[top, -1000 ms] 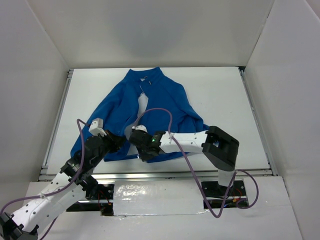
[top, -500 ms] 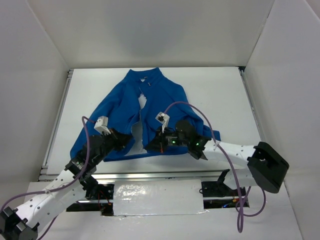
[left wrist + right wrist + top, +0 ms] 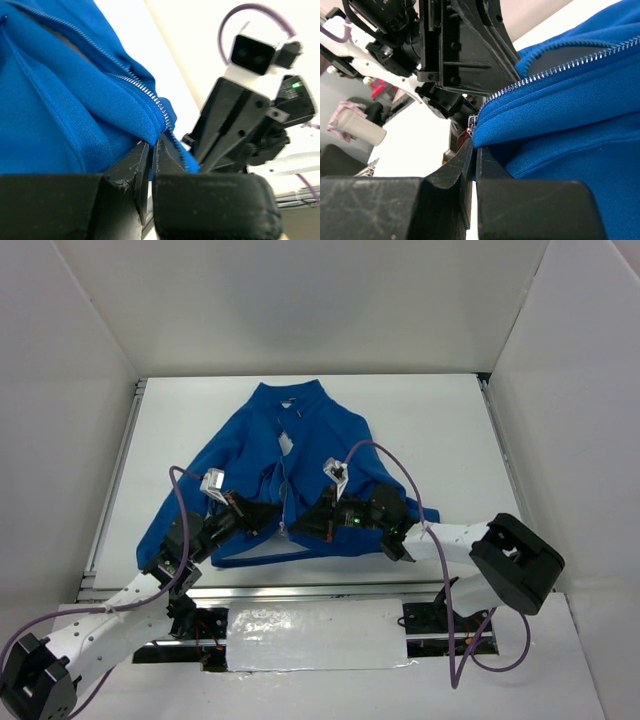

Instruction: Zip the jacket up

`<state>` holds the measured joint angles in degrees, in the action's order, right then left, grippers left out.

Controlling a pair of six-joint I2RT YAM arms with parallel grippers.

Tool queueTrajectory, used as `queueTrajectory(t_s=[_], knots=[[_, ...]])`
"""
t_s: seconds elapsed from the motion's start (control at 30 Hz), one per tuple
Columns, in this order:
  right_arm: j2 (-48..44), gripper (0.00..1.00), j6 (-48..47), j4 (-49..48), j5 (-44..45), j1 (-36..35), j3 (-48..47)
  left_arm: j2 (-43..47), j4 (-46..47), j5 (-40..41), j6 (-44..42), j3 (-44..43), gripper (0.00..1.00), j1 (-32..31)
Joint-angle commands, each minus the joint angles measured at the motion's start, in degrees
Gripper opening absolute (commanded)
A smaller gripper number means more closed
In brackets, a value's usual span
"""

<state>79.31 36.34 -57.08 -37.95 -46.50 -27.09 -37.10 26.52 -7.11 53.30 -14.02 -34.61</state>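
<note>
The bright blue jacket [image 3: 300,455] lies on the white table, collar at the far end, front partly open. My left gripper [image 3: 272,520] is shut on the jacket's left front edge near the hem, pinching blue fabric beside the zipper teeth [image 3: 150,95]. My right gripper [image 3: 303,524] is shut on the right front edge near the hem, with the small metal zipper pull [image 3: 473,121] just above its fingertips. The two grippers face each other, almost touching, at the bottom of the zipper. The zipper teeth [image 3: 555,70] run up from there.
White walls enclose the table [image 3: 440,430] on three sides. A metal rail [image 3: 300,590] runs along the near edge. Purple cables loop over both arms. The right arm [image 3: 500,560] reaches in from the right.
The right gripper has lifted, still shut on the right front edge. The left gripper has moved right towards it. The front gap has narrowed.
</note>
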Motion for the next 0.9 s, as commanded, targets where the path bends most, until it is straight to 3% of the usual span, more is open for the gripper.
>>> queueTrajectory(t_s=[0.0, 0.3, 0.87], knots=[[0.7, 0.00, 2.6, -11.6, 0.0, 0.1, 0.7, 0.6, 9.2, -2.5, 2.2, 0.0, 0.00, 0.2], [-3.8, 0.00, 2.2, -10.2, 6.4, 1.2, 5.4, 5.0, 3.4, -0.4, 2.1, -0.9, 0.00, 0.2], [-0.6, 0.00, 5.8, -14.6, -0.3, 4.7, 4.4, 2.7, 7.6, -5.3, 3.1, 0.6, 0.00, 0.2]])
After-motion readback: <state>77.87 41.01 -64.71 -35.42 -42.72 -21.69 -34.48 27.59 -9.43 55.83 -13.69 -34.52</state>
